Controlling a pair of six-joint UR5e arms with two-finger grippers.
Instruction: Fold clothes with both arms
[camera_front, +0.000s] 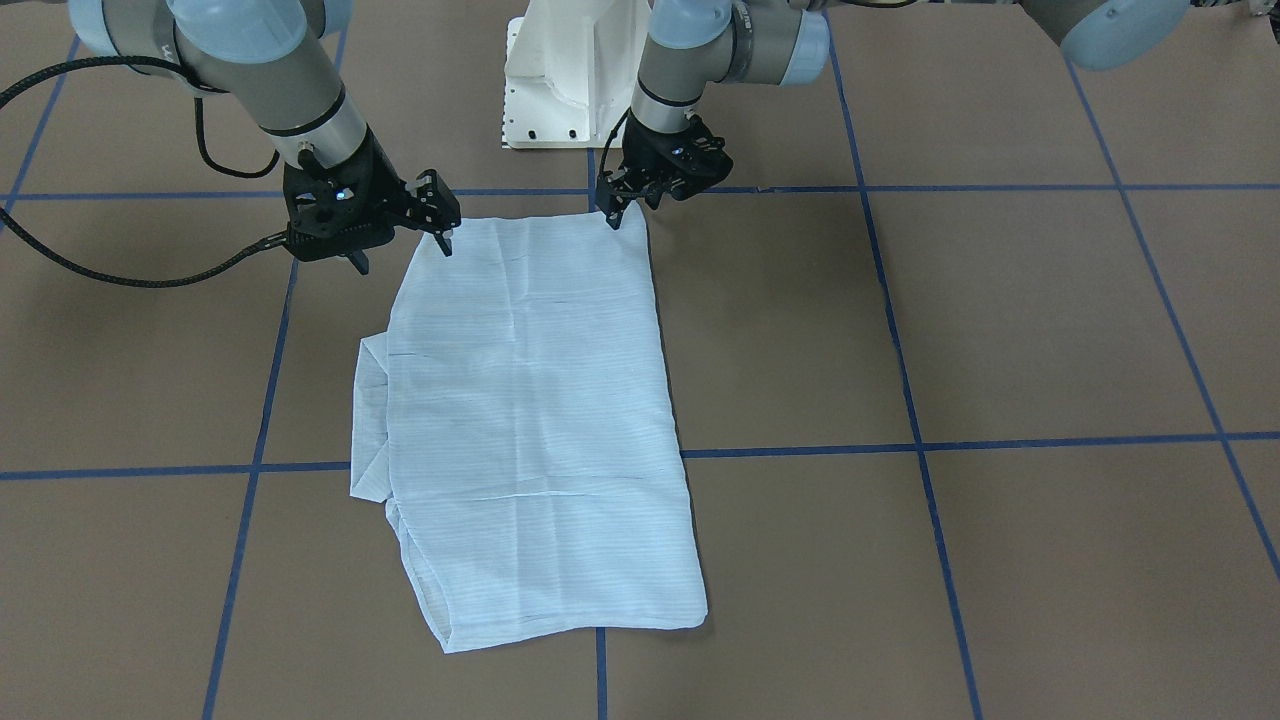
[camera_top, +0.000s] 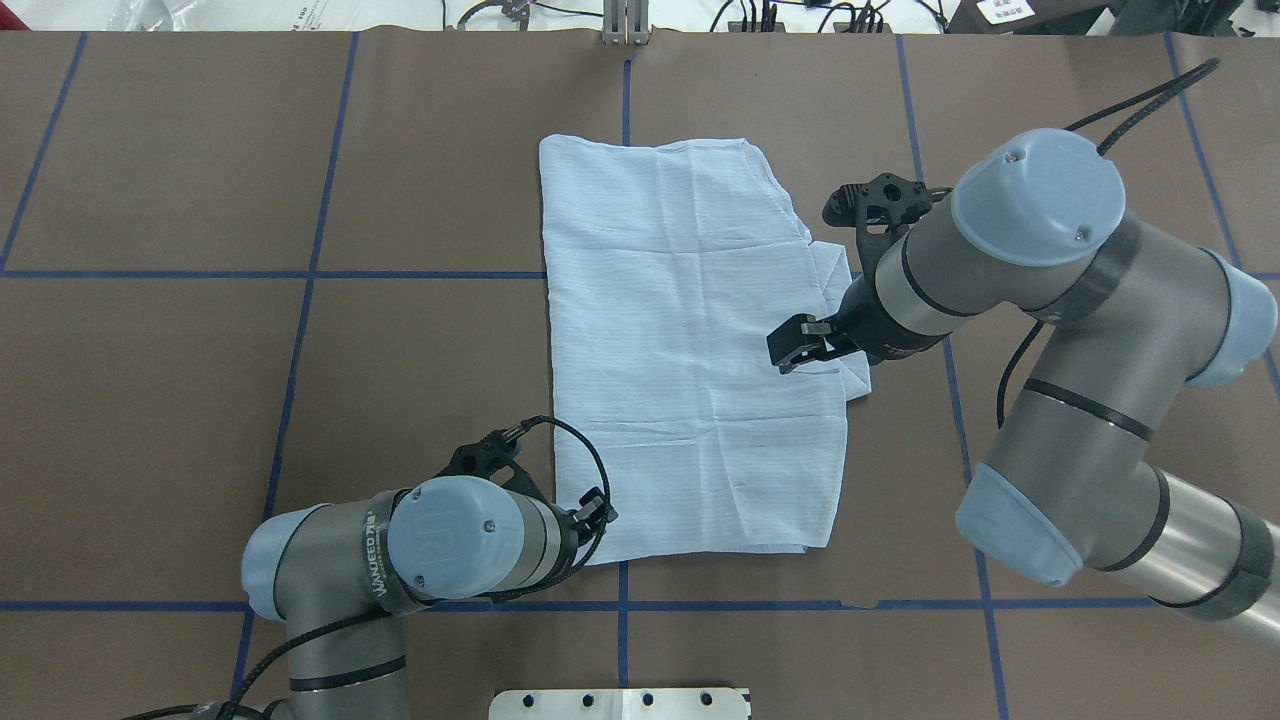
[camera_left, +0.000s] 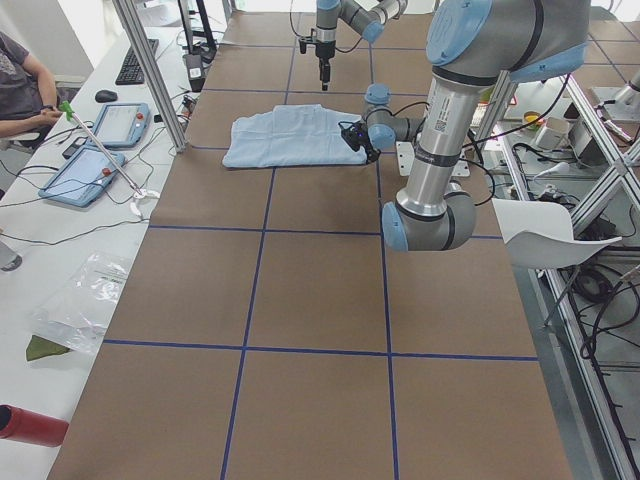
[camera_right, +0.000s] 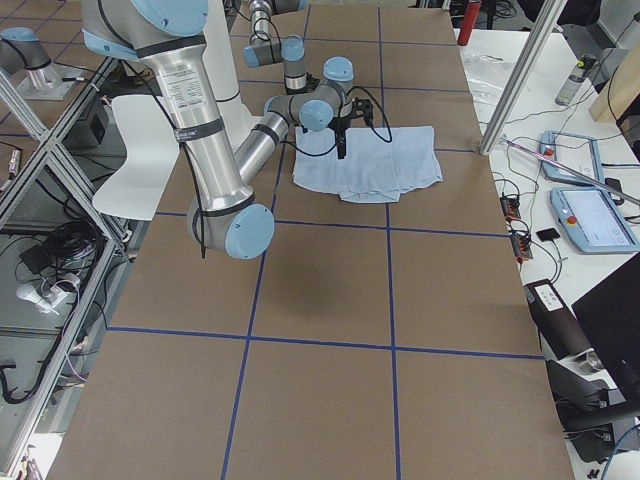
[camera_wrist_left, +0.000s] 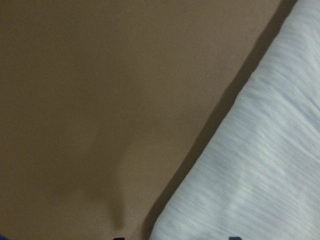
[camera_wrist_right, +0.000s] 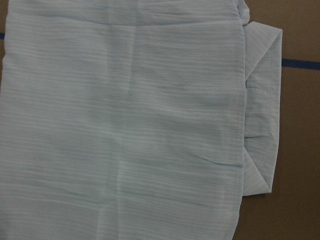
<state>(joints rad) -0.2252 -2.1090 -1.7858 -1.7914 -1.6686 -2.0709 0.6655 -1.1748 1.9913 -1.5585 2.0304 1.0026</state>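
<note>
The light blue striped shirt lies flat on the brown table, folded into a long rectangle. A folded flap sticks out on its right side. My left gripper is low at the shirt's near left corner. Its jaws are apart, one tip over the table and one over the cloth. My right gripper is open and empty. It hovers above the middle of the shirt's right side, and its wrist view looks down on the cloth from a height.
The white pedestal base stands just behind the shirt's near edge. Blue tape lines cross the table. Tablets, cables and a seated person are beyond the far edge, with a metal post there.
</note>
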